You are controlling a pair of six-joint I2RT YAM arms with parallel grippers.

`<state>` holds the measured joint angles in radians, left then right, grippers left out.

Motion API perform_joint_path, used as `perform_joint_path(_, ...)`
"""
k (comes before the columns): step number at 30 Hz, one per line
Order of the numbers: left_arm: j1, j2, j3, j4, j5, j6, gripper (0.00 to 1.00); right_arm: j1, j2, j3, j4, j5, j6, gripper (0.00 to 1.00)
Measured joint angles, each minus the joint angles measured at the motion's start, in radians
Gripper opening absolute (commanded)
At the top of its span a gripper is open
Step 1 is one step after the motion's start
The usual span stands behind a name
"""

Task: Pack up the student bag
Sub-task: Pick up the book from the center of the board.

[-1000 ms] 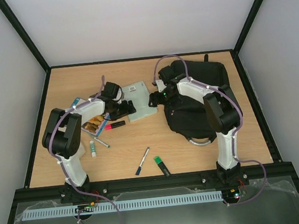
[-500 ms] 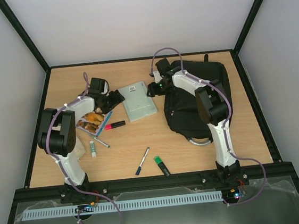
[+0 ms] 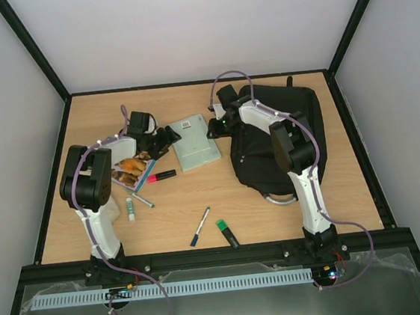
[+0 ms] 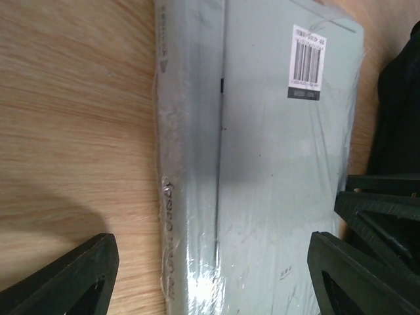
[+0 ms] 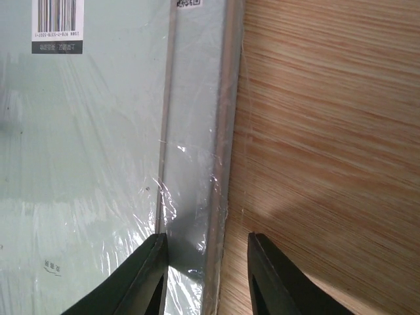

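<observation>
The student bag [image 3: 282,131], a large black backpack with a silvery loop handle [image 3: 274,198], lies at the right of the table; its edge shows in the left wrist view [image 4: 397,111]. A grey-green shrink-wrapped book [image 3: 193,144] lies flat to its left. My left gripper [image 3: 164,138] is at the book's left side. It stands wide open [image 4: 210,282], with the book's spine [image 4: 187,197] between its spread fingers [image 4: 65,279]. My right gripper [image 3: 213,127] is at the book's right edge, open [image 5: 207,275] with a narrow gap: one finger [image 5: 141,279] over the cover [image 5: 85,164], the other over bare wood.
A picture booklet [image 3: 131,172], a pink highlighter [image 3: 162,176], a glue stick [image 3: 130,208] and a pen [image 3: 141,200] lie left of centre. A blue pen [image 3: 200,227] and a green marker [image 3: 228,233] lie near the front edge. Black frame rails border the table.
The left gripper drew back from over the book to its left side. The right gripper moved up to the book's right edge, and its jaws narrowed.
</observation>
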<state>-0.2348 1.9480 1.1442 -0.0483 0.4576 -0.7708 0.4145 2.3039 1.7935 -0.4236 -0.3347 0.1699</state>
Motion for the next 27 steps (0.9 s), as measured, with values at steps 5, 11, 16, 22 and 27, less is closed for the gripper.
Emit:
perform_joint_path(5, 0.001, 0.024, 0.000, 0.064, 0.047, -0.026, 0.82, 0.000, 0.011, 0.013, -0.010, -0.022, 0.003, 0.31)
perform_joint_path(11, 0.001, 0.047, -0.006, 0.138, 0.101, -0.054, 0.82, -0.005, 0.019, 0.014, -0.010, -0.056, 0.003, 0.31)
perform_joint_path(16, 0.008, 0.047, -0.035, 0.201, 0.134, -0.072, 0.81, -0.011, 0.026, 0.014, -0.008, -0.085, 0.003, 0.31)
perform_joint_path(22, 0.011, 0.045, -0.082, 0.304, 0.154, -0.087, 0.77, -0.019, 0.030, 0.014, -0.008, -0.116, 0.002, 0.32)
perform_joint_path(27, 0.008, 0.021, -0.149, 0.380, 0.167, -0.122, 0.69, -0.022, 0.032, 0.013, -0.008, -0.131, 0.002, 0.32)
